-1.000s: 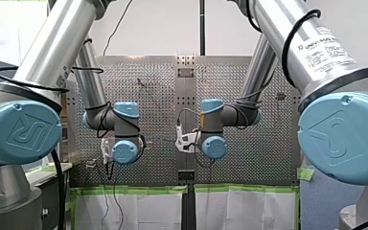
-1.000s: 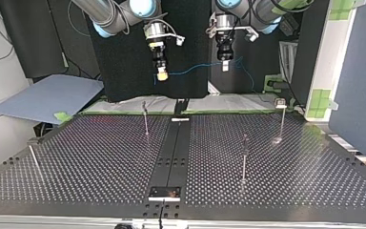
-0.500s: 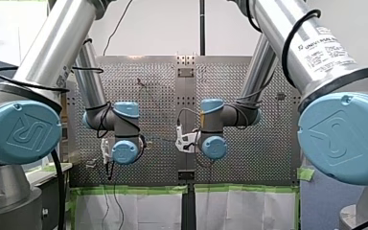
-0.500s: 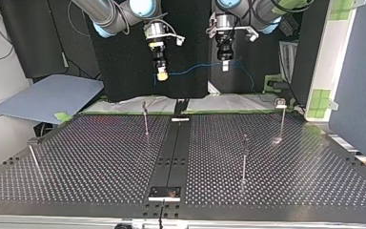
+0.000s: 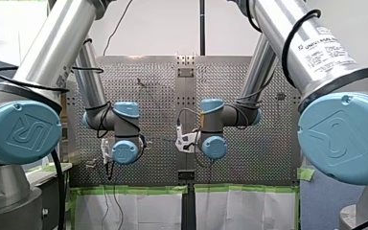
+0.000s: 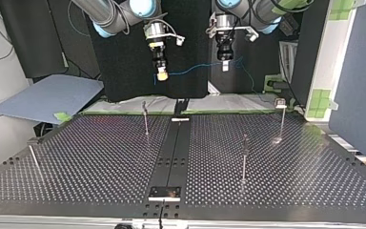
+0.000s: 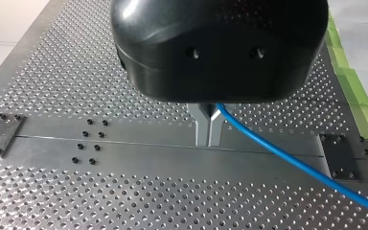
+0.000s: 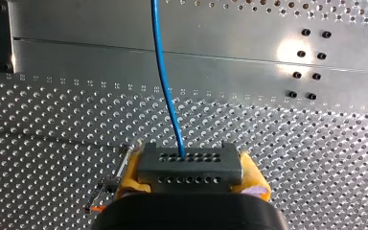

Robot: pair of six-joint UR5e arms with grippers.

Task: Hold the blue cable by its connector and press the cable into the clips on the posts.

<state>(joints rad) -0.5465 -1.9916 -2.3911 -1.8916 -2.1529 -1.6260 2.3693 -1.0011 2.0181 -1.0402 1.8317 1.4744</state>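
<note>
The right gripper (image 6: 162,74) is closed: its yellow pads (image 8: 130,171) clamp the grey connector (image 8: 190,162) from both sides. The blue cable (image 8: 165,86) leaves the connector's face and runs straight ahead of the gripper.

The left gripper (image 7: 208,132) is also closed. Its metal fingers (image 7: 201,125) stand pressed together on the cable, which exits at their side and trails away over the table (image 7: 76,76).

In the top view, both grippers point down, side by side and well above the table. The cable spans the gap between them with a slight sag. Past the left gripper, the loose end drops in a loop toward the view's right.

Four posts (image 6: 145,120) stand upright on the table:
- one near the far edge, left of the centre strip (image 6: 174,152);
- one right of the strip, nearer the camera;
- one at the far right;
- one, tilted, at the near left.

The cable hangs clear of all four posts and touches none.

A black cloth (image 6: 124,71) hangs behind the grippers. A blue-grey sheet (image 6: 47,98) lies off the table at the top view's left. Green tape (image 6: 326,102) marks the panel at its right.
</note>
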